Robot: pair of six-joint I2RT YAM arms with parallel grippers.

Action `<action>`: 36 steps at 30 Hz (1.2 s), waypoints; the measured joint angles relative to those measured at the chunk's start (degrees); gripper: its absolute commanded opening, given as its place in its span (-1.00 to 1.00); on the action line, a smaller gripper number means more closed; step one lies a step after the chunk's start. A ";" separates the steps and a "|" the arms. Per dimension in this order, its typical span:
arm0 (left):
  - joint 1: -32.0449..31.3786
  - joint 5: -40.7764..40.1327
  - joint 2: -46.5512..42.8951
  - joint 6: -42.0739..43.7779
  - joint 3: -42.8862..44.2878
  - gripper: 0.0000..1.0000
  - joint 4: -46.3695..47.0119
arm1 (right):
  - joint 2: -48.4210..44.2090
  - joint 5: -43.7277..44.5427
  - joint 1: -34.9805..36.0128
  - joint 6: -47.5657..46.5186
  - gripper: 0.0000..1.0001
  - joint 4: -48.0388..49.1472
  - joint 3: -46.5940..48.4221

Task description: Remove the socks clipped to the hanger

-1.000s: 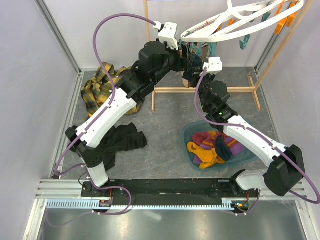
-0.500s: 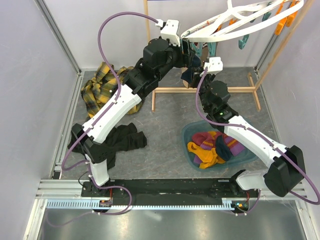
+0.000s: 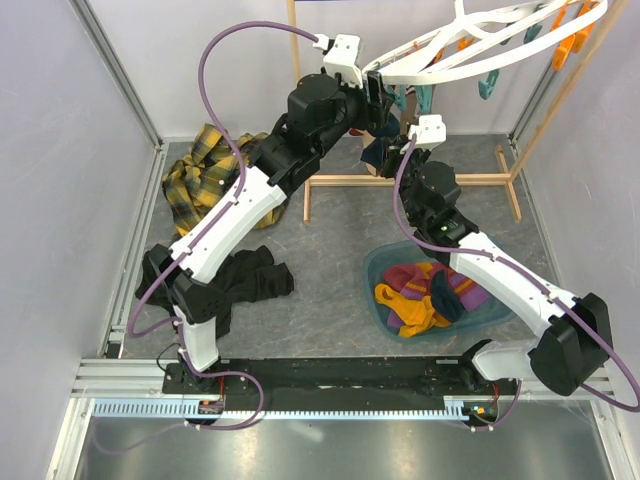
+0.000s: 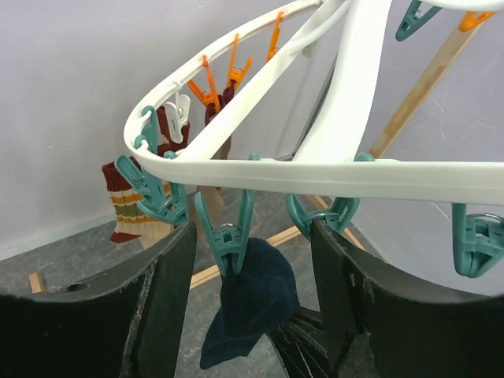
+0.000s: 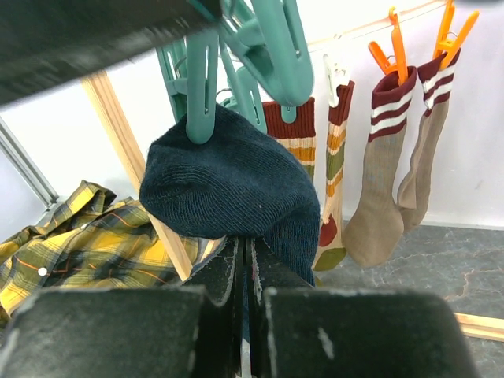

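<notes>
Jaws: L gripper (image 4: pixel 252 232) open fairly wide and holding nothing. It has one finger either side of the teal clip (image 4: pixel 228 244), w/ a gap on both sides and no contact seen. R gripper (image 5: pixel 244 256) is fully shut, its tips pinching the middle of the navy sock (image 5: pixel 228 185).

Position (ref = hanger (image 4: pixel 331 169)):
- Navy sock hangs just under the hanger's near rim, held at its top by that one clip.
- R gripper is directly below the rim, L gripper level w/ the clip.
- Striped socks (image 5: pixel 295 134) and beige socks (image 5: pixel 386 189) are clipped further round the hanger, behind the navy one.
- Blue tub (image 3: pixel 372 268), w/ several socks in it, sits on the floor below the hanger, on the arm-base side.

Step, as I read it: L squeezes the clip open and R draws the sock down. Clip not yet pressed.

Risks:
- If R pulls before the clip opens, the hanger tips or swings, since it hangs free. The other clips would then move off target.
- R has only a thin pinch of the sock's middle, so the fabric could stretch and slip out under load.
- L may close on the clip's mouth instead of its handles, so it wouldn't release. Can't tell the exact height from the wrist view.
- Neighbour clips sit v. close, so an L finger could snag one.
- If released w/o tension, the sock could drop outside the tub.
</notes>
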 measured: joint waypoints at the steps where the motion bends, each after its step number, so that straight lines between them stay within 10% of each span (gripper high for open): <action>1: 0.00 0.00 0.28 0.15 0.04 0.34 0.26 | -0.11 -0.02 0.00 0.17 -1.00 -0.11 0.00; 36: 0.87 0.81 -6.99 0.37 -6.54 0.46 3.08 | -0.63 -1.03 -0.04 0.13 -1.00 -2.54 3.10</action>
